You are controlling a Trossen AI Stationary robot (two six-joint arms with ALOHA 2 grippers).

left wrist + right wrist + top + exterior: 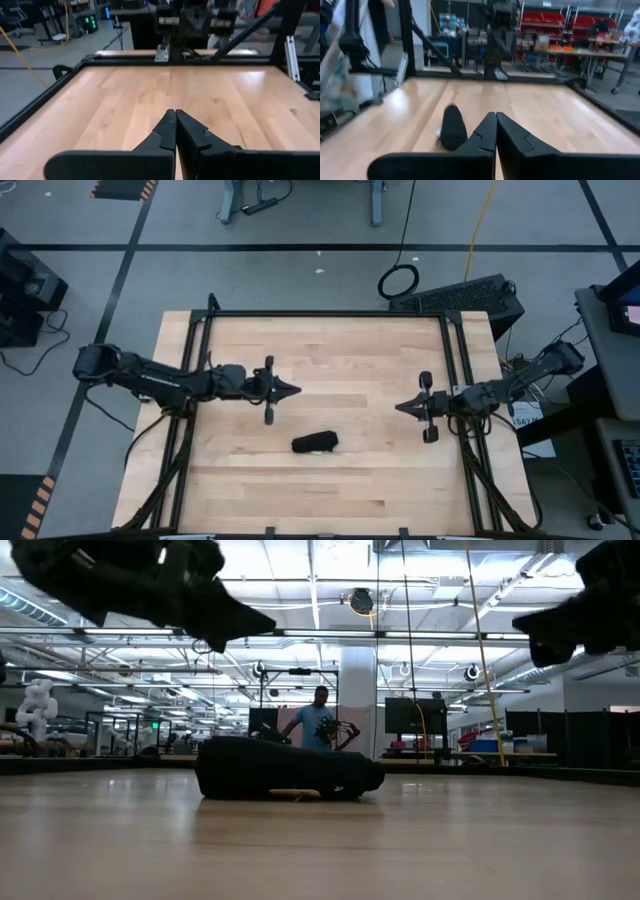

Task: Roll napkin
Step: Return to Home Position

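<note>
The napkin [315, 443] is a black cloth rolled into a short bundle, lying on the wooden tabletop [340, 360] a little near of centre; it also shows as a dark roll in the low view [285, 776] and the right wrist view [453, 127]. My left gripper [297, 391] is shut and hovers above the table, left of and beyond the napkin, pointing toward the table's right. My right gripper [398, 407] is shut, held above the table right of the napkin, pointing left. Neither touches the cloth.
A black metal frame [330, 313] borders the table's far and side edges. A person [318, 720] stands in the room beyond the table. Bare wood lies around the napkin on all sides.
</note>
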